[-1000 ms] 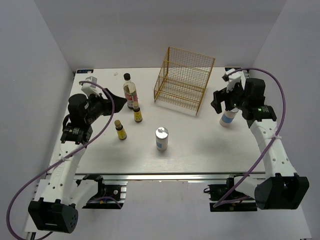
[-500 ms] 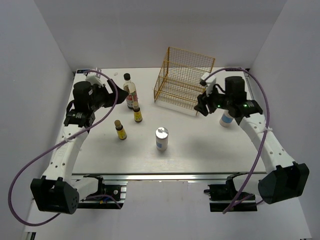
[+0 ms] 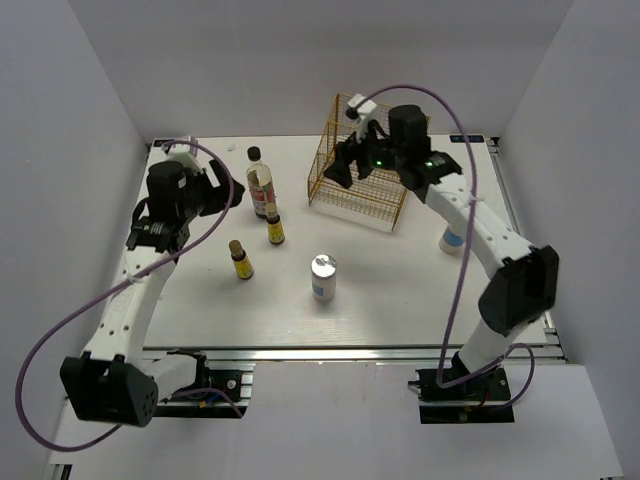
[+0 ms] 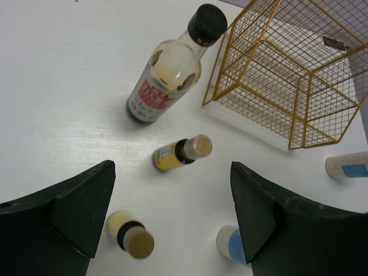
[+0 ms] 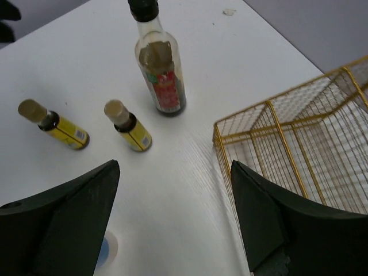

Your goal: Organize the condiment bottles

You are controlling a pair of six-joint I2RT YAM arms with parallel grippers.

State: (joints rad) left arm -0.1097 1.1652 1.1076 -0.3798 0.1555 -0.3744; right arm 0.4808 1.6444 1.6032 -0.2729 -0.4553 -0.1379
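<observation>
The left hand (image 4: 171,172) hovers well to the left of the gold wire rack (image 3: 365,160), fingers spread wide and gripping nothing. The tall clear bottle (image 3: 260,183) stands between that hand and the rack, just ahead of the fingers. Two amber bottles (image 3: 273,227) (image 3: 241,260) stand on the desk (image 3: 400,290), left of the rack and nearer the arm bases. The right hand (image 5: 175,167) hangs over the rack's left end, wide open and empty. One white cylinder (image 3: 323,277) stands in front of the rack, apart from both hands. The other white cylinder (image 3: 453,238) stands off the rack's right side.
</observation>
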